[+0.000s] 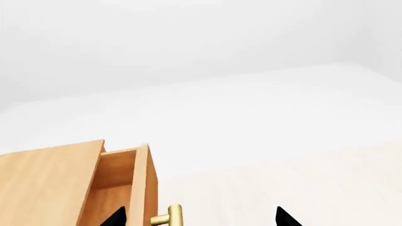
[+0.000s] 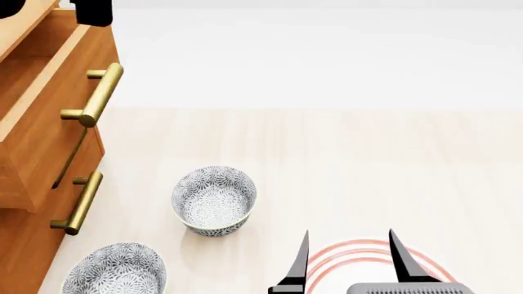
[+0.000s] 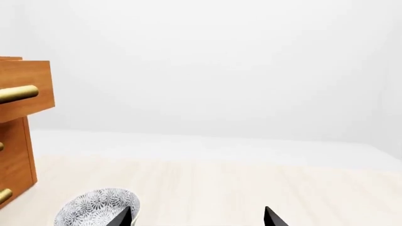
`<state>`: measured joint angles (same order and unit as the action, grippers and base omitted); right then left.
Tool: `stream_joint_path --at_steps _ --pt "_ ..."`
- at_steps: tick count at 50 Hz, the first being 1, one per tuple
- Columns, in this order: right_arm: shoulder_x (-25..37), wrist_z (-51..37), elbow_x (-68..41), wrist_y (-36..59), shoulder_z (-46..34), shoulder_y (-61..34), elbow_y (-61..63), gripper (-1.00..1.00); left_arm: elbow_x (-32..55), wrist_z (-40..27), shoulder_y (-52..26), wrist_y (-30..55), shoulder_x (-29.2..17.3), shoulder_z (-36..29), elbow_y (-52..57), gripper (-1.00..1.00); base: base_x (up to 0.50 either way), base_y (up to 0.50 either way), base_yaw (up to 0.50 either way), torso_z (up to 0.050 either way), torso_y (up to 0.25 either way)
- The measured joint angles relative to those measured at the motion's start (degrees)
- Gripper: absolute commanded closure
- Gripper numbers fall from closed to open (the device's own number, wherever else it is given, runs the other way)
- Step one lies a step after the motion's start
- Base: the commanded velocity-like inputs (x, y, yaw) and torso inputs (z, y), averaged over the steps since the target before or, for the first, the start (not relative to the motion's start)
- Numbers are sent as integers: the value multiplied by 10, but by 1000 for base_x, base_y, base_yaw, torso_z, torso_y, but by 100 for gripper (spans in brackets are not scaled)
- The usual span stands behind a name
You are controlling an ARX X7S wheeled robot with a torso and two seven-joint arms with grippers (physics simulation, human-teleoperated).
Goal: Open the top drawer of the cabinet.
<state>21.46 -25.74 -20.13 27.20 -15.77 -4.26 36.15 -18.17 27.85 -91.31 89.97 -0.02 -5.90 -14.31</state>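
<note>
The cabinet (image 2: 21,245) stands at the left of the head view. Its top drawer (image 2: 49,131) is pulled partly out, its lighter interior (image 1: 116,176) showing behind the front panel. Its brass bar handle (image 2: 100,93) also shows in the left wrist view (image 1: 171,215) and the right wrist view (image 3: 18,93). My left gripper (image 1: 201,219) is open; its fingertips are still short of the handle. My right gripper (image 2: 351,260) is open and empty, low over the floor, well right of the cabinet.
The second drawer's handle (image 2: 78,202) sits below the top one. Two patterned grey bowls (image 2: 214,199) (image 2: 114,269) stand on the light wood floor in front of the cabinet; one shows by the right fingertips (image 3: 94,207). Red rings (image 2: 368,252) mark the floor under my right gripper.
</note>
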Motion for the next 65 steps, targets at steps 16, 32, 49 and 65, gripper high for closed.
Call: stream_joint_path --at_steps 16,32,49,65 --pt "3 -3 3 -6 -4 5 -1 -100 48 -99 35 -5 -3 51 0 -100 0 0 0 0 0" --pt "4 -3 5 -16 -8 10 -7 -100 79 -152 74 -49 -12 74 -39 -100 0 0 0 0 0" --pt "6 -4 6 -21 -12 12 -9 -100 102 -178 127 -108 -26 87 -91 -100 0 0 0 0 0" --pt "8 -7 3 -17 -14 8 -7 -100 117 -190 151 -142 -32 90 -124 -100 0 0 0 0 0"
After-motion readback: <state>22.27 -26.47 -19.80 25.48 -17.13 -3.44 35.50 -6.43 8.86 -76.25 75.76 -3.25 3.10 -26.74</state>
